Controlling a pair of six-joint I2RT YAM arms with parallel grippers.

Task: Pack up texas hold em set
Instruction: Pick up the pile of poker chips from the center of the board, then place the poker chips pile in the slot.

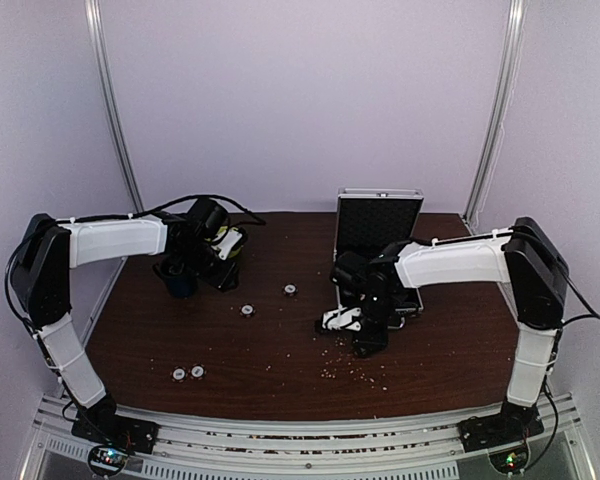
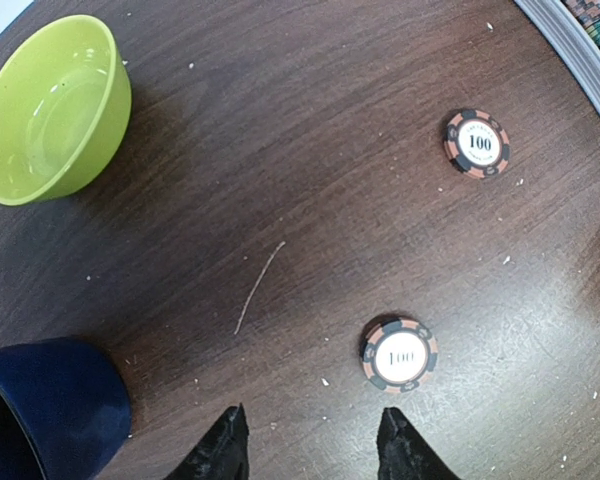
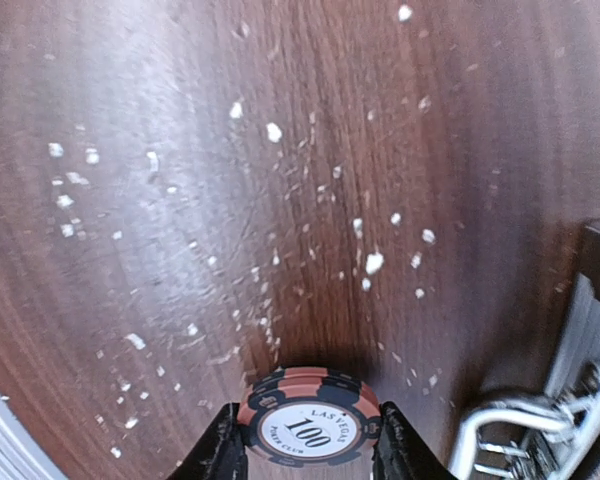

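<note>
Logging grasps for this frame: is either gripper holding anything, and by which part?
The right gripper pinches a round salmon-and-black 100 poker chip by opposite sides of its rim. The left gripper is open, holding nothing.

**Covered, clipped, too small**

From above, the right arm [image 1: 450, 262] covers the lower half of the open briefcase [image 1: 380, 222], and the left arm [image 1: 120, 240] hides most of the dark blue mug [image 1: 180, 283]. The poker chips [image 1: 247, 310] are too small to read. Left of the left gripper [image 2: 310, 445], the mug is cut by the corner. The 100 chip [image 3: 308, 420] in the right gripper [image 3: 305, 445] is just inside the bottom edge.
</note>
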